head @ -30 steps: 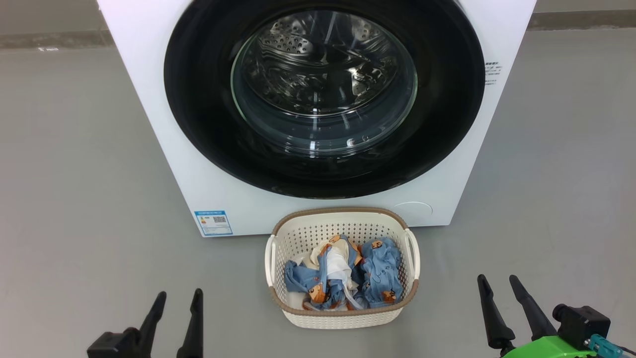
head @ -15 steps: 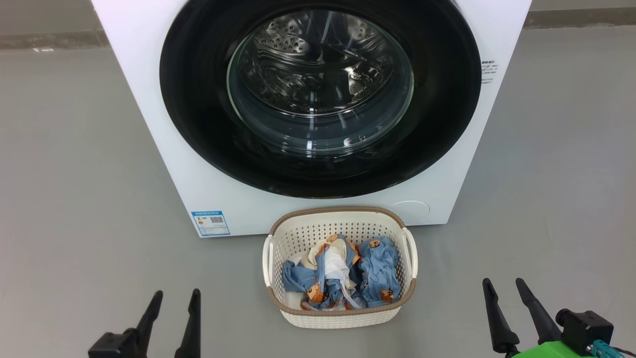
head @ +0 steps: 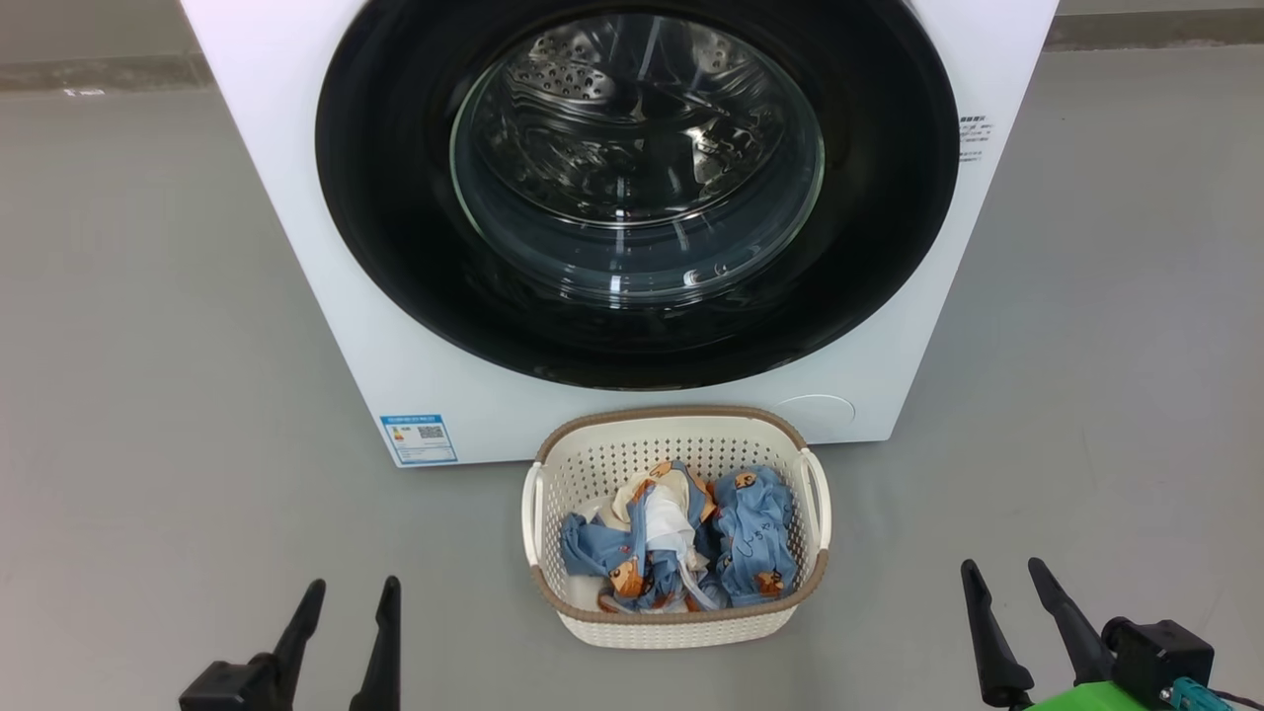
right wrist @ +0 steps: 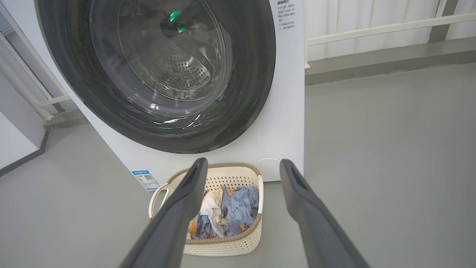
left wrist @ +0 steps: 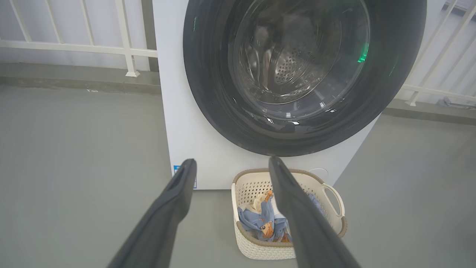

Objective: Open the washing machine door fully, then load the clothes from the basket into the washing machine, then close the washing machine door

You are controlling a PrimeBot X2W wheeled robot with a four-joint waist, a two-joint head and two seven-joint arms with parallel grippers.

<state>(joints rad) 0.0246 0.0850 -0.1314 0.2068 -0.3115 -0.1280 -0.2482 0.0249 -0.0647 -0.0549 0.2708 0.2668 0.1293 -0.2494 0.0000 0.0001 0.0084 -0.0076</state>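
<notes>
The white washing machine (head: 326, 296) stands straight ahead, and its round black-rimmed washing machine door (head: 889, 247) lies shut flat against the front. Steel drum holes show through the glass bowl (head: 637, 158). On the floor just in front sits the cream basket (head: 681, 627) with the light-blue, orange-printed clothes (head: 755, 538) piled inside. My left gripper (head: 353, 591) hangs open low at the left, well short of the basket. Low at the right, my right gripper (head: 1003, 571) is open too, with nothing between its fingers. The wrist views look past open fingers at the basket (left wrist: 260, 251) (right wrist: 223, 245).
Grey floor (head: 148, 395) spreads to both sides of the machine. A blue sticker (head: 419, 438) marks its lower left front. White railings (left wrist: 74, 48) (right wrist: 372, 29) and a low kerb run behind the machine.
The head view has shifted a little, so the machine and basket sit slightly left and higher in the picture. Both grippers stay open and low, the right one a touch lower.
</notes>
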